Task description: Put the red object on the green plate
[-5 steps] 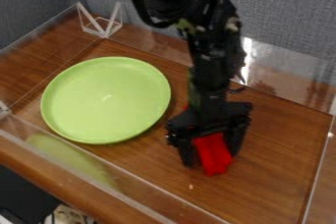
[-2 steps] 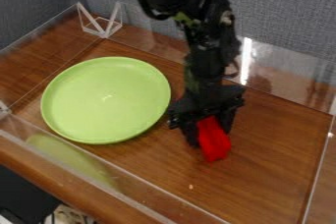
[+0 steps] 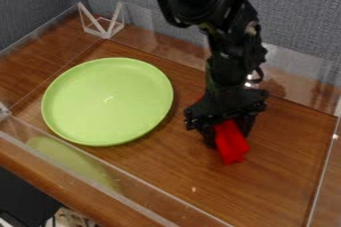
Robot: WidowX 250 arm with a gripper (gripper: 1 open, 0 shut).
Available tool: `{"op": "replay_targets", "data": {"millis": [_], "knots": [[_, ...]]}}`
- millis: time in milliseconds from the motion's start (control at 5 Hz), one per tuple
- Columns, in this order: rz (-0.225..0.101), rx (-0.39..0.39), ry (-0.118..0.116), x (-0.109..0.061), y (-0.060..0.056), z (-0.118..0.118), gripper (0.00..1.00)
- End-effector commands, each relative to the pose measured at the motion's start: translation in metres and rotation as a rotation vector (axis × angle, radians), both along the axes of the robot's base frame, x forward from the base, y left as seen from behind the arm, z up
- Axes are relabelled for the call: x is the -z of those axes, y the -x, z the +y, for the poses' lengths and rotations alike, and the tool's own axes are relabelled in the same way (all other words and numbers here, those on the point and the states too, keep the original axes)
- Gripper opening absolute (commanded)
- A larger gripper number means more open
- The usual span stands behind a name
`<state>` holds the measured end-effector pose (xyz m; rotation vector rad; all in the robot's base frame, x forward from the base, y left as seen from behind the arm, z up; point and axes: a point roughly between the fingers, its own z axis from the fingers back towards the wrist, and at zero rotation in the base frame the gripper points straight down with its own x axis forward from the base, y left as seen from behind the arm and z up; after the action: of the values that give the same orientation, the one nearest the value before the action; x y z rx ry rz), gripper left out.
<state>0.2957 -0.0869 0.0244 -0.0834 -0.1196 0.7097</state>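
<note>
The red object (image 3: 233, 142) is a bright red block low over the wooden table (image 3: 147, 161), right of centre. My black gripper (image 3: 225, 123) comes down on its upper end from above, shut on it, and hides that end. The green plate (image 3: 107, 100) lies flat to the left with nothing on it. A strip of bare wood separates its rim from the gripper.
Clear plastic walls (image 3: 94, 176) ring the table on the front, left and right. A small white wire stand (image 3: 99, 19) sits at the back left corner. A grey backdrop rises behind.
The jaws have shut on the red block. The arm has shifted right and a little back, carrying the block with it, away from the plate.
</note>
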Motion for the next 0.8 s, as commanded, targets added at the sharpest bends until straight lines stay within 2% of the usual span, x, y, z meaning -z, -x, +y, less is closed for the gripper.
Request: {"op": "replay_targets", "data": {"millis": [0,200,400,600], "knots": [[-0.033,0.058,-0.008,-0.01,0.003,-0.009,1.0],[-0.044,0.084,-0.037,-0.01,0.008,-0.008,0.0],[-0.051,0.107,-0.05,-0.009,0.013,-0.006,1.0],[-0.052,0.082,-0.067,-0.012,0.013,-0.007,1.0]]}}
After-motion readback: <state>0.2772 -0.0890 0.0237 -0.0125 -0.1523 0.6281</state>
